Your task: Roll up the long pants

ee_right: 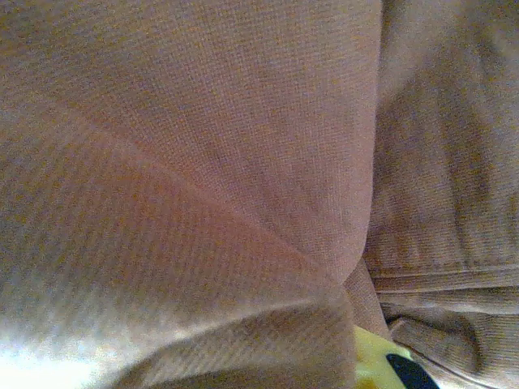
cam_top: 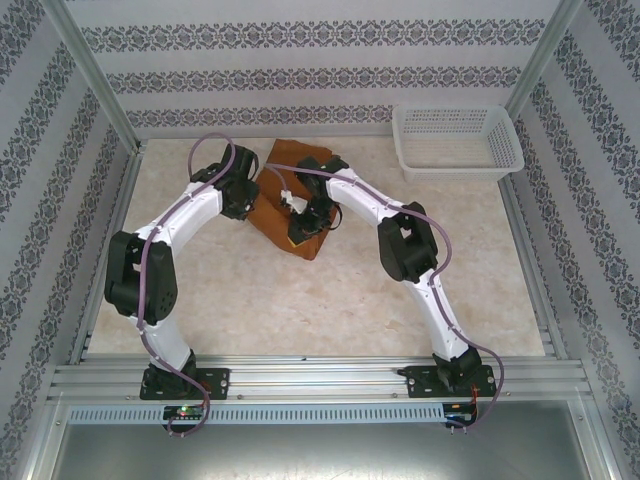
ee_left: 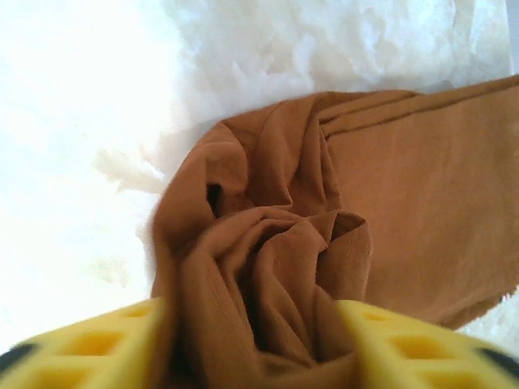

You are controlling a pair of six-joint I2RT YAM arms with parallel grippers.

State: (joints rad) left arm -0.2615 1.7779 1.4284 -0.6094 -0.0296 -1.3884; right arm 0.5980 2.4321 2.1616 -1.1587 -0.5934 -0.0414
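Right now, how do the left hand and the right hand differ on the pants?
The left hand pinches a bunched fold of the long pants between its fingers; the right hand is pressed against cloth, its grip unclear. The left hand sits at the pants' left edge, the right hand over the middle. Both are on the pants.

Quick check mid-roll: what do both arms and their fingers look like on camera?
Both the left arm and right arm have white links with black joints and a mauve cable looped along each. The left wrist view shows yellow fingers with a grid of square recesses.
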